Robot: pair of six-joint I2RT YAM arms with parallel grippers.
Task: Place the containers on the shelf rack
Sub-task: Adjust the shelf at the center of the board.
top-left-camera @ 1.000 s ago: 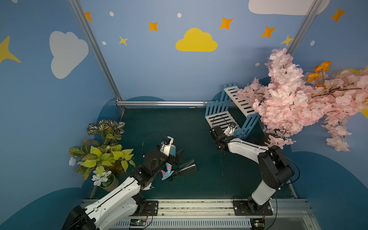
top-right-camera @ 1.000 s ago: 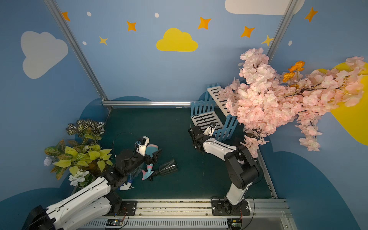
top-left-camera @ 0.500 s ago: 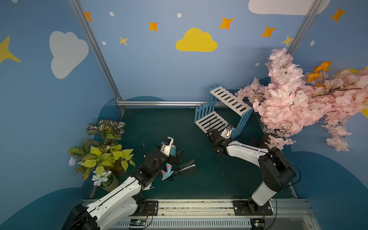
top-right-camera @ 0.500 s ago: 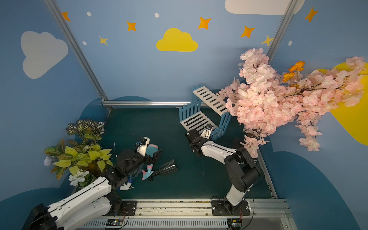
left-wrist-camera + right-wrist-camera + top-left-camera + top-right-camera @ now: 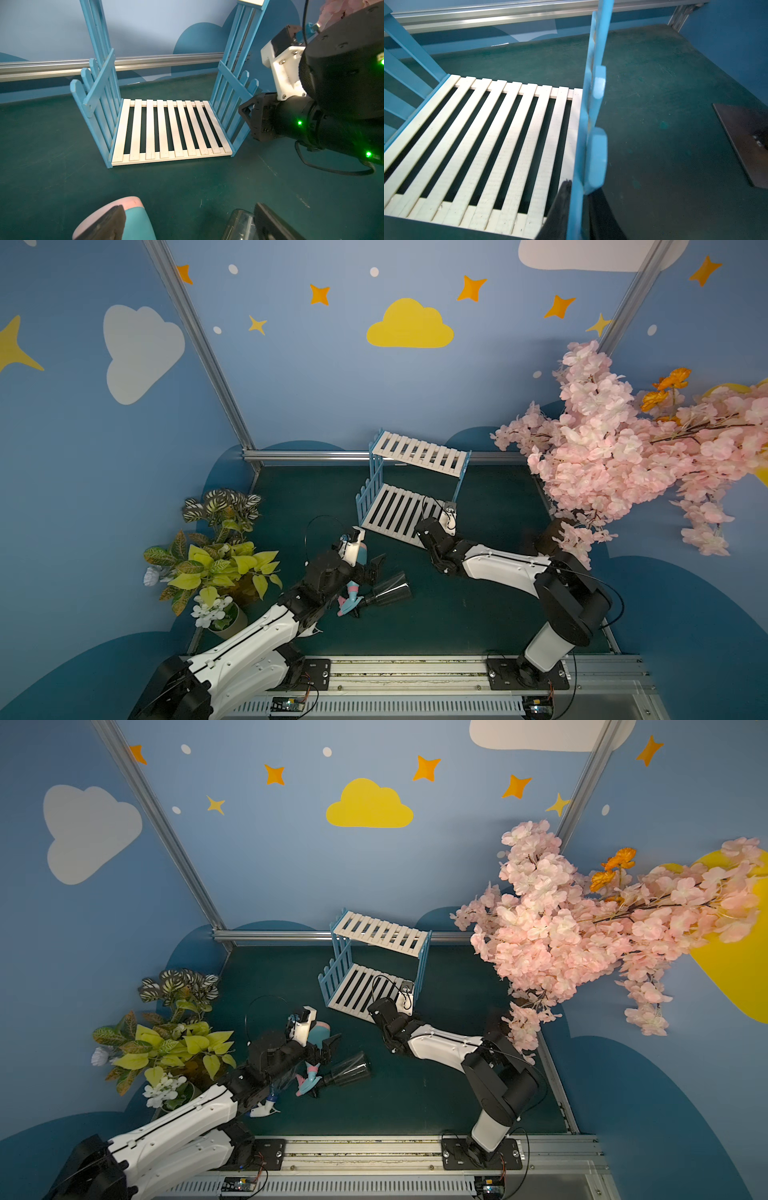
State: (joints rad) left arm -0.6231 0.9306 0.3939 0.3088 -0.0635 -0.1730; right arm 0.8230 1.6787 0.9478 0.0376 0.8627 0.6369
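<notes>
Right wrist view: my right jaws clamp the shelf rack [image 5: 593,145], probably to steady it; left wrist view: left jaws gape over the light-blue bottle [image 5: 137,226].

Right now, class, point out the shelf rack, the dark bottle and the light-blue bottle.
shelf rack [image 5: 419,452]: in a top view, upper slatted shelf.
dark bottle [image 5: 389,594]: in a top view, its wide body.
light-blue bottle [image 5: 138,224]: left wrist view, blue body beside pink band.
</notes>
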